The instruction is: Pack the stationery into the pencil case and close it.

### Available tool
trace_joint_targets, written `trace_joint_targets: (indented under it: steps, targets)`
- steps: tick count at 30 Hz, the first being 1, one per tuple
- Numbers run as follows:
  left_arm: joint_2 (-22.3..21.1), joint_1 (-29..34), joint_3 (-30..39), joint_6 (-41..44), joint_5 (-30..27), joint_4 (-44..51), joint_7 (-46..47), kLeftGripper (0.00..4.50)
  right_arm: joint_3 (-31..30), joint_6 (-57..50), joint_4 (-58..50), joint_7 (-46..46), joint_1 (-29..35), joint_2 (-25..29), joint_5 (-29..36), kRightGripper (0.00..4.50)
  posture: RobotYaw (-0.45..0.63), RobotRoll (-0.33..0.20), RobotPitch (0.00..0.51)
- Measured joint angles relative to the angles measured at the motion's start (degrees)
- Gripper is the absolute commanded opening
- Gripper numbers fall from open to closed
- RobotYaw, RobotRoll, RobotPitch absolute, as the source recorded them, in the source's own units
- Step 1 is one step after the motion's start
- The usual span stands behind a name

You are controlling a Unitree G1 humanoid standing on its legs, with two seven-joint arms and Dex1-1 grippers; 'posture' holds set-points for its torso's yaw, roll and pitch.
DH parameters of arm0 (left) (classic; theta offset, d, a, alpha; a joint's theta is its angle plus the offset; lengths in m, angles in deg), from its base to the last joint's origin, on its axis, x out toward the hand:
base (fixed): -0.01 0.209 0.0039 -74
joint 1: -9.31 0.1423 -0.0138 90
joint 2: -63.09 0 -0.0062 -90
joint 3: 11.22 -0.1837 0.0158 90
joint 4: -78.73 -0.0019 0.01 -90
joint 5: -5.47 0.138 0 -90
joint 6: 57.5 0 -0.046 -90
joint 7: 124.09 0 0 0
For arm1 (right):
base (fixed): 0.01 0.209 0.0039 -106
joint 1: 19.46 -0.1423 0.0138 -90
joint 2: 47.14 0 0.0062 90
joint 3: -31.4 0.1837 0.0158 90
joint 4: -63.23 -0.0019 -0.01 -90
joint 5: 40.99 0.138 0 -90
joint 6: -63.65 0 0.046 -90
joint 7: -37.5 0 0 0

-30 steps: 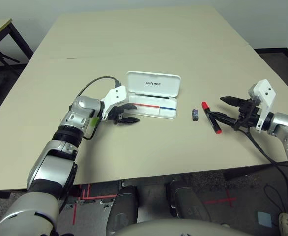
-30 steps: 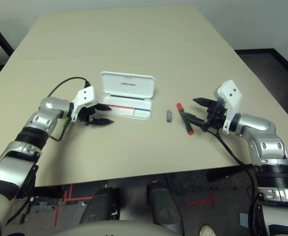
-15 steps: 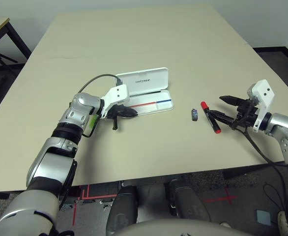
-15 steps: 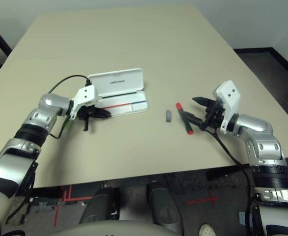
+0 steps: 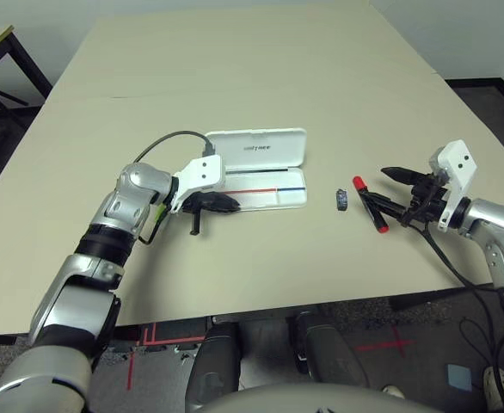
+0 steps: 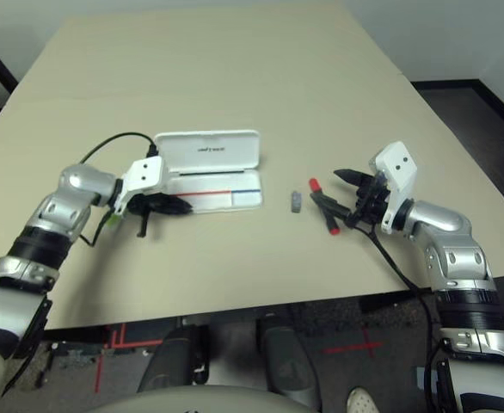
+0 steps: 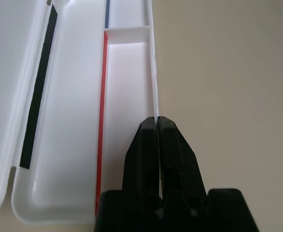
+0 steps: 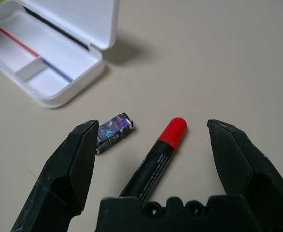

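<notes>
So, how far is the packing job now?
Done: the pencil case lies open. In hand: the left gripper is shut on its front wall; the open right gripper brackets the red marker. Left: marker and small dark piece go inside, then closing.

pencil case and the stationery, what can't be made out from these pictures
- Lime-green stick: in the right eye view just a sliver beside the left forearm, which hides the rest.
- Pencil case: in the left wrist view the left tool, shut on its front wall, covers that end.
- Marker: in the right wrist view its back end lies behind the open right tool.
- Small dark piece: print too small to read.
</notes>
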Motion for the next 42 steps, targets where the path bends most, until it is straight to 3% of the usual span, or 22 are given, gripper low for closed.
trace_joint_targets:
  steps: [7,18,32,35,42]
  targets:
    - [-0.6,7.3,0.7,8.1,-2.2,12.0,3.9,0.03,-0.3,0.9,1.0,0.0,0.0,-0.9,-0.1,4.50,-0.19,0.000,0.148]
    - [-1.6,12.5,0.9,10.5,-4.1,18.4,6.7,0.03,-2.0,2.0,3.8,0.7,-2.0,-1.4,-1.0,4.50,-0.17,0.000,0.149]
    - [-1.9,11.9,0.2,2.6,-4.0,13.7,6.4,0.03,-2.1,2.3,4.4,0.8,-2.4,-1.9,-1.3,4.50,-0.18,0.000,0.150]
    - [-1.8,11.9,0.2,2.0,-4.0,13.6,6.4,0.70,-2.1,2.3,4.4,0.8,-2.4,-2.0,-1.4,4.50,-0.18,0.000,0.149]
    - [-1.8,11.9,0.3,2.0,-4.4,13.9,6.4,3.34,-2.1,2.3,4.4,0.7,-2.4,-2.1,-1.4,4.50,-0.17,0.000,0.151]
